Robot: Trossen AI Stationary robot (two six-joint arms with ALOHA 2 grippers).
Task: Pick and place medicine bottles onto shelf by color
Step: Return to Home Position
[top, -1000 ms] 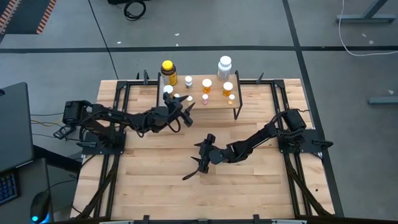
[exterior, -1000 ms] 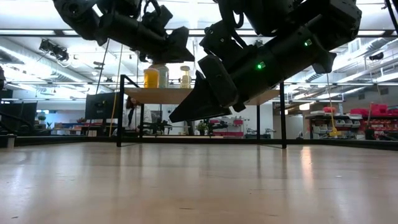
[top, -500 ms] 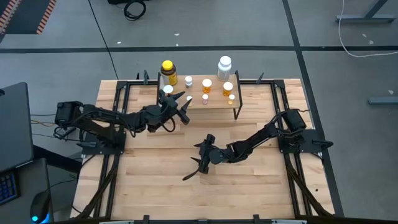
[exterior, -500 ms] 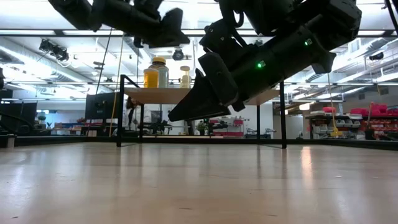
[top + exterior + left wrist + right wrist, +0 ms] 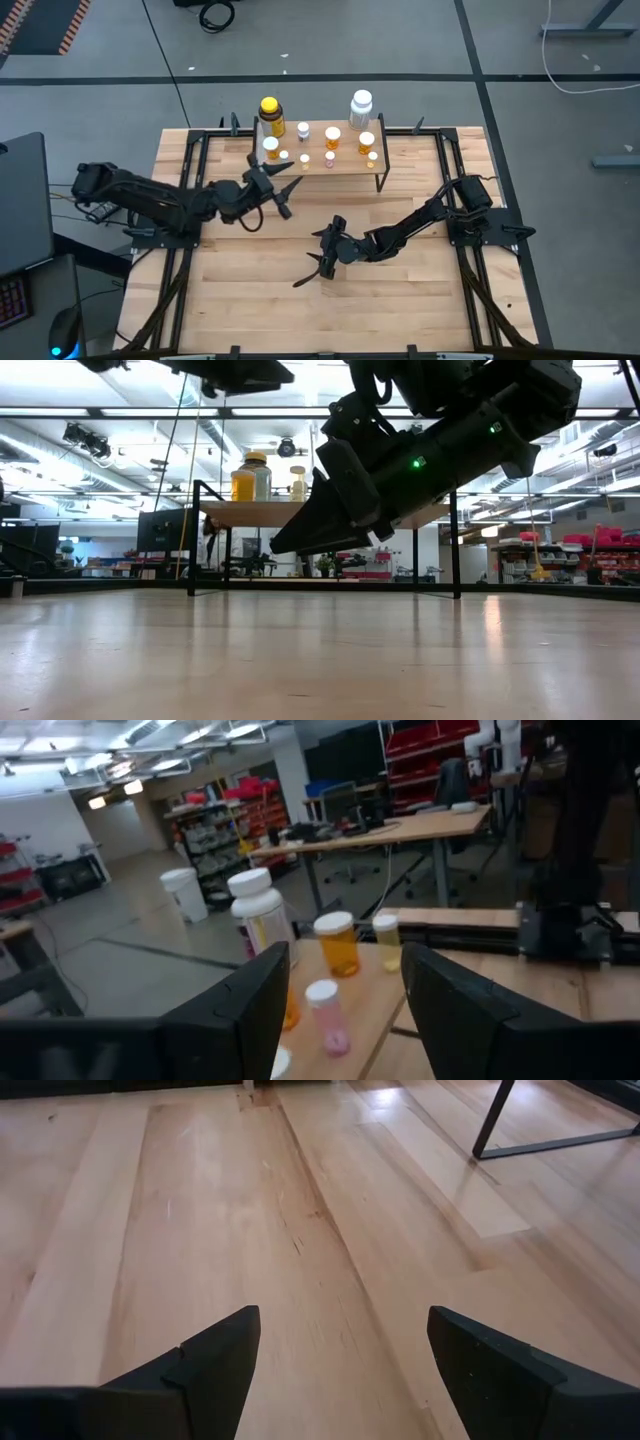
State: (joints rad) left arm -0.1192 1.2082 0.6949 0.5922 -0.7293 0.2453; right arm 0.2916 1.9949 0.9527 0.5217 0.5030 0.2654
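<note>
Grey concrete floor [image 5: 100,70], red storage shelving [image 5: 432,744], ceiling strip lights [image 5: 100,412]

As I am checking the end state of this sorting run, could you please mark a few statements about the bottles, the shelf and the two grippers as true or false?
1. The large yellow bottle with a yellow cap stands on the light wooden plank shelf on black legs. True.
2. The left gripper is shut on an orange vial. False: it is open and empty, hanging in front of the shelf.
3. The right gripper is open over the wooden tabletop, with nothing between its fingers. True.
4. The large white bottle stands right beside the large yellow bottle. False: they stand towards opposite ends of the shelf, with smaller vials between them.
</note>
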